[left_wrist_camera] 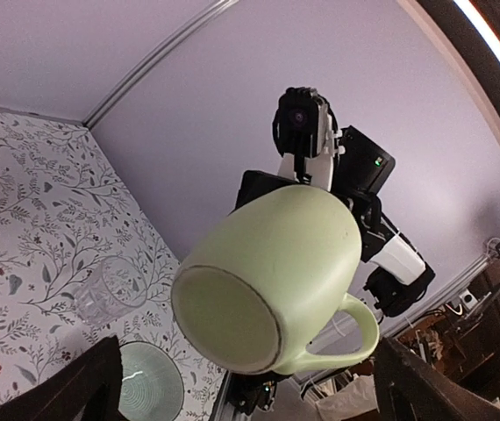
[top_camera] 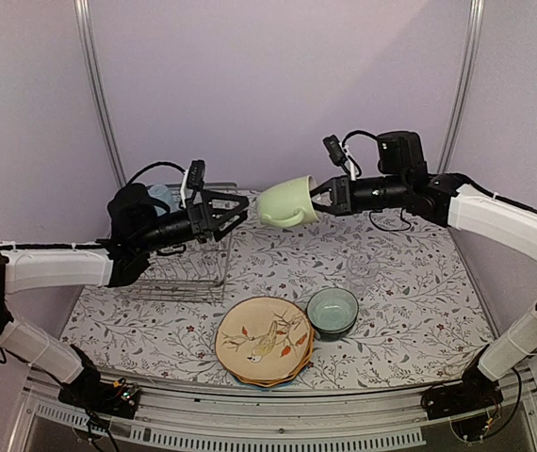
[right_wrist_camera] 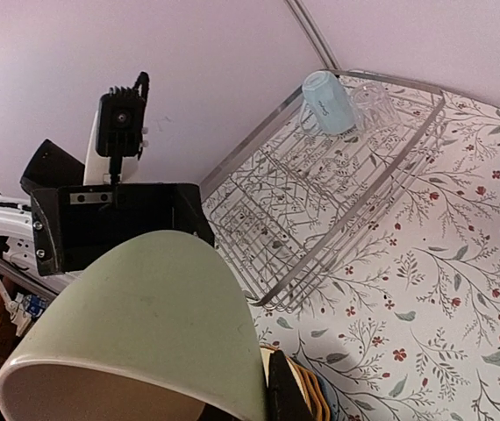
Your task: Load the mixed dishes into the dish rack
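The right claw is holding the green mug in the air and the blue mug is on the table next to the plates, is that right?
Not quite. The right claw holds the green mug in the air, but the blue mug sits in the dish rack beside the glass, not on the table by the plates; the right wrist view shows it.

Soft even light, faint shadows; a bright strip glares; pale yellow-green mug perhaps blurred near my lens.
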Robot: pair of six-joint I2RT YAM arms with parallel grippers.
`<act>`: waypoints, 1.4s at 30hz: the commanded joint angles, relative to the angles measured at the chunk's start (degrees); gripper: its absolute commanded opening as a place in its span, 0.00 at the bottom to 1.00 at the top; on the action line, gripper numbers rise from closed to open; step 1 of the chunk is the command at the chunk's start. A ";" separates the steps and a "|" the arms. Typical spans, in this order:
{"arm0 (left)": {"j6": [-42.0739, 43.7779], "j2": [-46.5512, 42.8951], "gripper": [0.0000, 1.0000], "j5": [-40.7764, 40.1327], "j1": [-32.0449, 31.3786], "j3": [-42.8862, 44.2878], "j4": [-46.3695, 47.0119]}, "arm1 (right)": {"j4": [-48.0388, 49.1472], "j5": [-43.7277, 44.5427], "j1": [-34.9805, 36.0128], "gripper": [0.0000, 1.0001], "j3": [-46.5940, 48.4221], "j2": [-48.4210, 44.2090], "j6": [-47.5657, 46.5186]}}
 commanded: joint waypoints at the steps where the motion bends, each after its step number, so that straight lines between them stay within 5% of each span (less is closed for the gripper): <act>1: -8.60 4.76 1.00 2.40 -1.61 -0.88 12.94 | 18.04 -9.40 0.63 0.00 -1.30 1.19 5.31; 11: -21.63 15.90 1.00 6.07 -4.29 1.59 34.86 | 26.09 -13.73 1.22 0.00 -5.41 3.62 8.21; 22: -20.55 16.82 0.93 5.63 -5.70 2.54 33.34 | 28.69 -15.56 1.18 0.00 -7.36 5.11 8.04; 28: -19.49 16.69 0.76 5.63 -5.71 2.79 32.54 | 29.49 -17.13 1.18 0.00 -7.49 6.00 8.41; 32: -18.43 16.69 0.49 5.93 -5.77 2.87 33.23 | 29.46 -17.72 1.22 0.00 -7.71 6.90 8.26; 35: -17.98 16.54 0.27 6.40 -5.43 2.67 33.33 | 29.11 -17.11 1.15 0.11 -7.98 7.01 8.12; 37: -17.65 15.85 0.01 6.53 -4.87 2.11 32.72 | 28.14 -16.49 0.98 0.27 -7.89 6.86 7.93; 42: -13.35 10.65 0.00 6.45 -2.06 -0.44 26.01 | 22.84 -13.06 -0.64 0.61 -7.58 5.55 5.83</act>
